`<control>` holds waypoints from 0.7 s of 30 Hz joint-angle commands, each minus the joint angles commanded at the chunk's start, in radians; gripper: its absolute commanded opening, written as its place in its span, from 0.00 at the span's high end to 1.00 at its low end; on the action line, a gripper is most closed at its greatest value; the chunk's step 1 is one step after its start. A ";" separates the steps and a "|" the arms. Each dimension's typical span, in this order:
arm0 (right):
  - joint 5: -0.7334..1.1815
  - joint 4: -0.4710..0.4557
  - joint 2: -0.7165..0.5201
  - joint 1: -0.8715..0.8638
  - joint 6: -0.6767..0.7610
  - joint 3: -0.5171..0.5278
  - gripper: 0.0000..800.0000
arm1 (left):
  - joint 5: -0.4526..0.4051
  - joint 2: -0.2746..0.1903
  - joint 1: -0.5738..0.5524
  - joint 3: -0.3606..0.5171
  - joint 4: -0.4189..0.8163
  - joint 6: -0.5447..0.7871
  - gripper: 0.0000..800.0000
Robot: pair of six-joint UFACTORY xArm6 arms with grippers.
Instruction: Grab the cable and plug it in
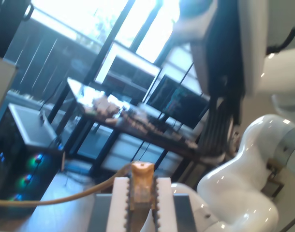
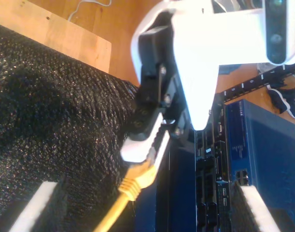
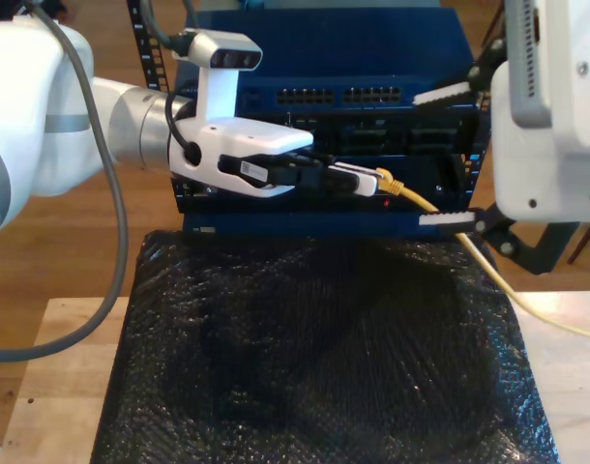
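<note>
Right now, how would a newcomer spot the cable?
Find the blue rack behind the black mat. At its front, my first gripper pinches the cable by its orange-yellow tip; it is thin and pale yellow, unlike the thick grey cable.

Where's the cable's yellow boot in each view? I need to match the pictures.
First wrist view: yellow boot between my first tool's toothed pads.
Second wrist view: under that tool, beside the blue rack.
Exterior view: at that tool's tip, before the rack.
Shared landmark: my first tool.
</note>
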 joint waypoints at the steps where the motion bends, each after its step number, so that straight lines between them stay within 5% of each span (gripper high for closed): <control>1: -0.002 0.000 0.000 0.002 0.000 0.000 0.00 | 0.006 0.002 0.000 0.000 -0.008 0.000 1.00; 21: -0.129 0.000 -0.028 0.064 -0.054 0.055 0.01 | 0.077 0.041 0.020 0.023 -0.075 -0.068 0.99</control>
